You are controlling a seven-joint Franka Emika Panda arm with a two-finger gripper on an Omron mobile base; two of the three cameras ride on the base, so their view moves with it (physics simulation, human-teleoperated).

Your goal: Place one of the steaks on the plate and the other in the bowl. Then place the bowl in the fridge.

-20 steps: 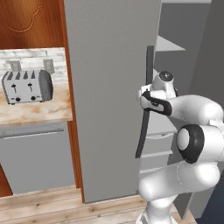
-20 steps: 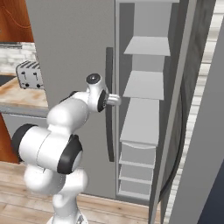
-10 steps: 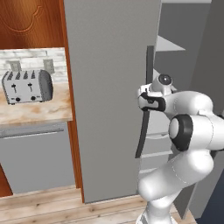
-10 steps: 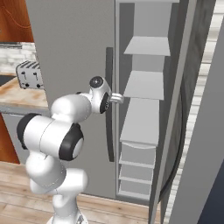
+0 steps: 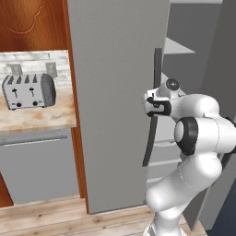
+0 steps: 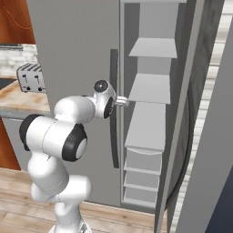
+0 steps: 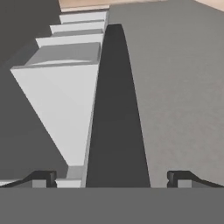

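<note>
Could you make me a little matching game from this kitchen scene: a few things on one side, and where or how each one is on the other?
Things:
1. toaster
2. fridge handle
3. end effector
4. fridge shelves

Descriptions:
A. black, long and vertical
B. on the counter, left of the fridge
C. pale, stacked inside the open compartment
D. open, one fingertip on either side of the handle

Pairs: 1-B, 2-A, 3-D, 4-C

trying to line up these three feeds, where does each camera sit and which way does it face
Left base view: behind the arm's left, facing the tall grey fridge; white arm lower right.
Right base view: behind its right, facing the open fridge shelves; arm lower left.
Hand view: on the hand, looking along the long black handle between the open gripper.
All share that handle; both base views show the silver toaster.
</note>
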